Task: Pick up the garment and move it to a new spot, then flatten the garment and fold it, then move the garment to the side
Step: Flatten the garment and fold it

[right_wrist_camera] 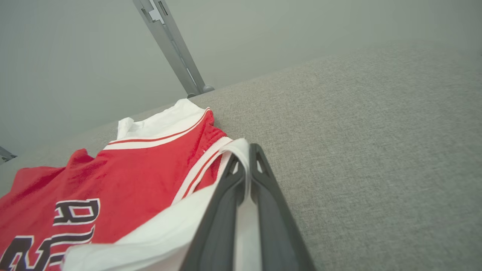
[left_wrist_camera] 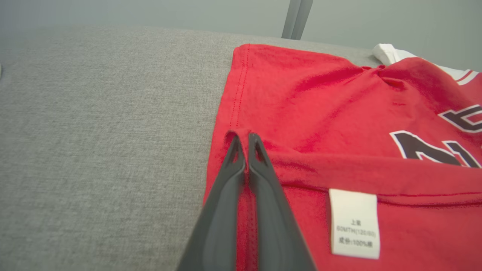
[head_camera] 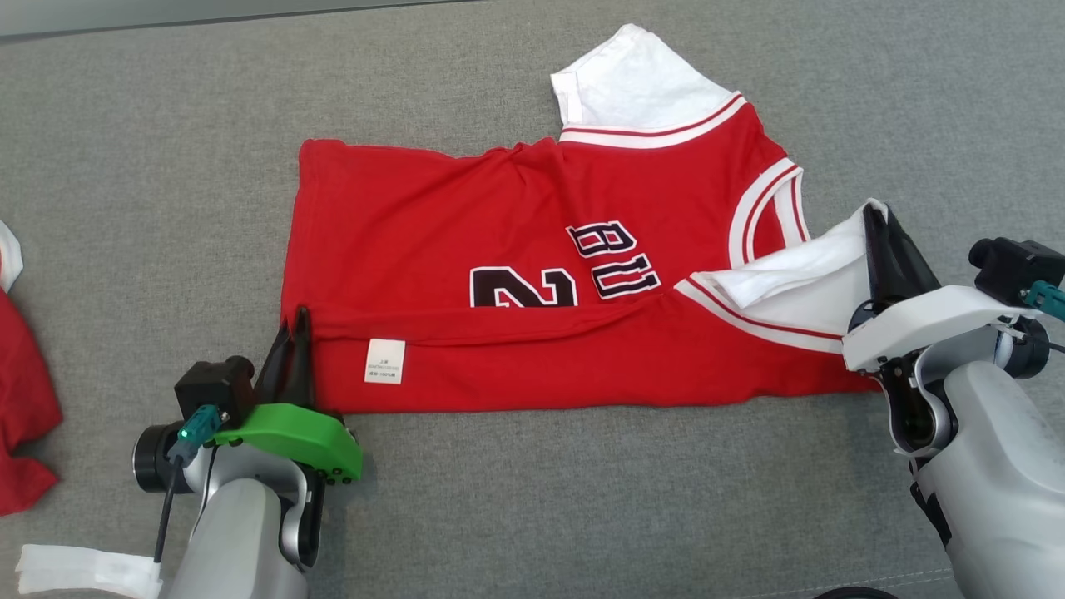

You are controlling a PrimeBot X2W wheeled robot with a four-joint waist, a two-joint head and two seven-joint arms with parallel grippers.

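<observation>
The garment (head_camera: 516,274) is a red jersey with white sleeves and black lettering, lying flat on the grey cloth surface with its near long edge folded up over itself. My left gripper (head_camera: 293,320) is shut on the garment's red hem corner (left_wrist_camera: 241,137) at the lower left. My right gripper (head_camera: 874,218) is shut on the white sleeve (right_wrist_camera: 241,150) at the right end, holding that flap slightly lifted. A white care label (left_wrist_camera: 354,224) shows on the folded strip.
Another red garment (head_camera: 21,399) lies at the left edge of the head view. A white paper strip (head_camera: 83,570) sits at the lower left. A metal post (right_wrist_camera: 169,49) rises beyond the far edge. Bare grey cloth (head_camera: 582,499) lies in front of the garment.
</observation>
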